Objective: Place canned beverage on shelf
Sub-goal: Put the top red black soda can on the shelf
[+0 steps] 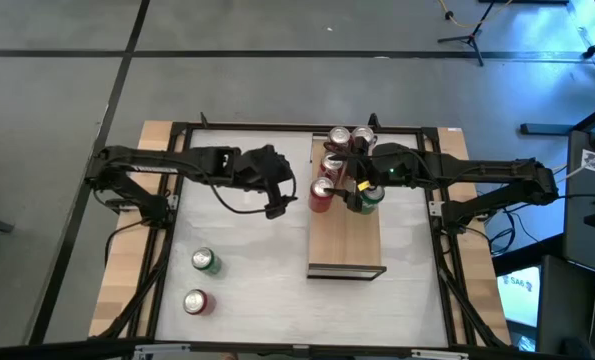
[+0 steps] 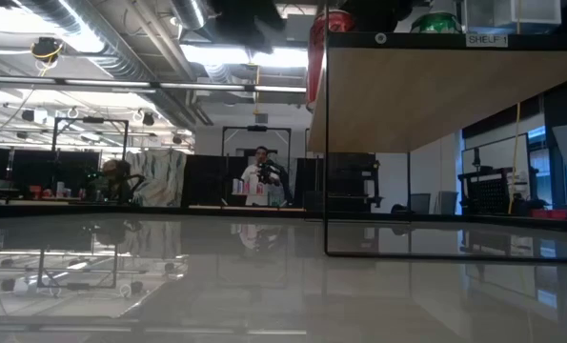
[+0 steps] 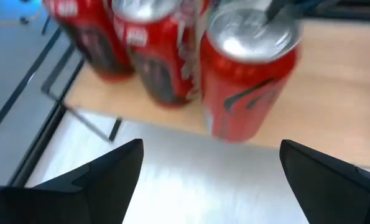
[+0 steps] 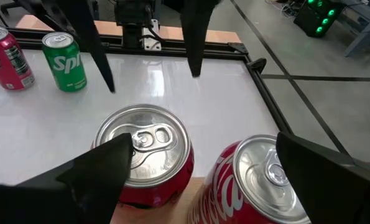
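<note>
Light-wood shelf [image 1: 345, 250], narrow, red cans [image 1: 329, 172] aboard.

The right arm [image 1: 447, 175] hides much of the green can [image 1: 370, 197] on the shelf [image 1: 345, 238].

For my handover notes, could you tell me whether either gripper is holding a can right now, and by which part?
Nothing is held. The left gripper stands open just short of a red can on the shelf; the right gripper hangs open above the cans.

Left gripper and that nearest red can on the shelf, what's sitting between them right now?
Nothing. In the left wrist view, only bare white tabletop and the shelf edge separate the open left gripper from the red can; the high view agrees.
</note>
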Available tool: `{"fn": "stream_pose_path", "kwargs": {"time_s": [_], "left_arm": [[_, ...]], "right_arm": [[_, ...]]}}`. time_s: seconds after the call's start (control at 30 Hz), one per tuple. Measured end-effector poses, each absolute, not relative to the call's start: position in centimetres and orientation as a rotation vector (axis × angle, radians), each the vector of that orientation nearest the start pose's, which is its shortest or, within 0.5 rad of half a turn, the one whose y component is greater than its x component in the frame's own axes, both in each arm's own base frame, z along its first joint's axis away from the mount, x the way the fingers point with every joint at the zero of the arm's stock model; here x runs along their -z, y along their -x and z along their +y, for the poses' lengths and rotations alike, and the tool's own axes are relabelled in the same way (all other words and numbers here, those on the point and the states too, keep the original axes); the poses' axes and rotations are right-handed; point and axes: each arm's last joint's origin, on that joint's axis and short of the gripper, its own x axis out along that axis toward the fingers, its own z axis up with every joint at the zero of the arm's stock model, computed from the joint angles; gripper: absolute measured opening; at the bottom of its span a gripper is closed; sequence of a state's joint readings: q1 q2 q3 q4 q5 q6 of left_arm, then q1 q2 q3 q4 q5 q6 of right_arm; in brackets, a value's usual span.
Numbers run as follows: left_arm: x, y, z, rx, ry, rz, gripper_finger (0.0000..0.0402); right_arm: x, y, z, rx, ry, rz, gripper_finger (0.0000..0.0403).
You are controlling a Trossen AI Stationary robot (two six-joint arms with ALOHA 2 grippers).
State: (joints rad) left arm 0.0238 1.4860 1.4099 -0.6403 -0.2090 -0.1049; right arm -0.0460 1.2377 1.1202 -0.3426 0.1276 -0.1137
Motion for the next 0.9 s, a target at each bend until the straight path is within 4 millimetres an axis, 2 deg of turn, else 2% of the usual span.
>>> {"fn": "stream_pose_path", "kwargs": {"time_s": [0.2,0.4,0.7,0.9], "left_arm": [[-31.7,-32.2,1.5,-0.330,0.060,0.705,0.0366],[-29.9,-32.8,1.6,-0.340,0.073,0.597,0.0366],[-29.0,-33.3,1.6,-0.332,0.088,0.471,0.0366],[-28.4,-33.8,1.7,-0.340,0.113,0.462,0.0366]], "right_arm": [[-34.1,-27.0,-1.6,0.144,0.130,0.470,0.0397],[-34.1,-27.0,-1.6,0.144,0.130,0.470,0.0397],[-34.1,-27.0,-1.6,0.144,0.131,0.471,0.0397],[-34.1,-27.0,-1.6,0.143,0.131,0.472,0.0397]]}}
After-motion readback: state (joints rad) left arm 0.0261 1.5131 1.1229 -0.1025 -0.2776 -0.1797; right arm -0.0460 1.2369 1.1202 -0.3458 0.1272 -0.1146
